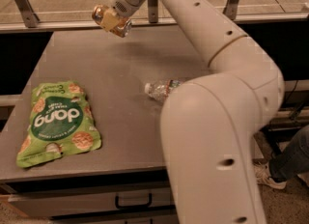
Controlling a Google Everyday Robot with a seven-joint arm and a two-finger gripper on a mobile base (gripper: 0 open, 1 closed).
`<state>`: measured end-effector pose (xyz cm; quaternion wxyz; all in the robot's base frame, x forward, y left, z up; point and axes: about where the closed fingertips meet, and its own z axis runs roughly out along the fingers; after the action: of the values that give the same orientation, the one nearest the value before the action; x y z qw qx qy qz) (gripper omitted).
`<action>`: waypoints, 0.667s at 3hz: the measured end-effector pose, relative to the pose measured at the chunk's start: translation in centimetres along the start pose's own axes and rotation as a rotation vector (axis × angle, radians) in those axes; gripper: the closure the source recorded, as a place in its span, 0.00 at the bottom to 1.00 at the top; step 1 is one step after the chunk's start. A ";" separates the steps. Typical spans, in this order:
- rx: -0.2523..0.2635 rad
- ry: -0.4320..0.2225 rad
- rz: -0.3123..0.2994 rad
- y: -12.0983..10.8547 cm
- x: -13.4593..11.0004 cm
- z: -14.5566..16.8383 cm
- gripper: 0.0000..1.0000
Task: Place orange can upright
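Observation:
The orange can (pixel 99 13) is small and shiny, with silver ends. It is held tilted on its side in the air above the far edge of the grey table (pixel 120 68). My gripper (pixel 112 21) is shut on the can, with its cream fingers (pixel 110 20) covering the can's middle. The white arm reaches back from the lower right to the top of the view.
A clear plastic water bottle (pixel 160 89) lies on its side mid-table, partly hidden behind my arm. A green "dang" snack bag (pixel 58 121) lies flat at the front left. A rail and posts run behind the table. A person's leg and shoe (pixel 285 167) are at the right.

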<state>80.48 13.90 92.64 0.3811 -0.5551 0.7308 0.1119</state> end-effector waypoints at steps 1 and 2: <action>-0.002 -0.213 0.022 -1.7 1.3 -3.6 1.00; 0.007 -0.432 0.050 -3.7 4.5 -8.2 1.00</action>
<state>79.81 4.52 96.18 0.5278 -0.4985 0.6462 0.2354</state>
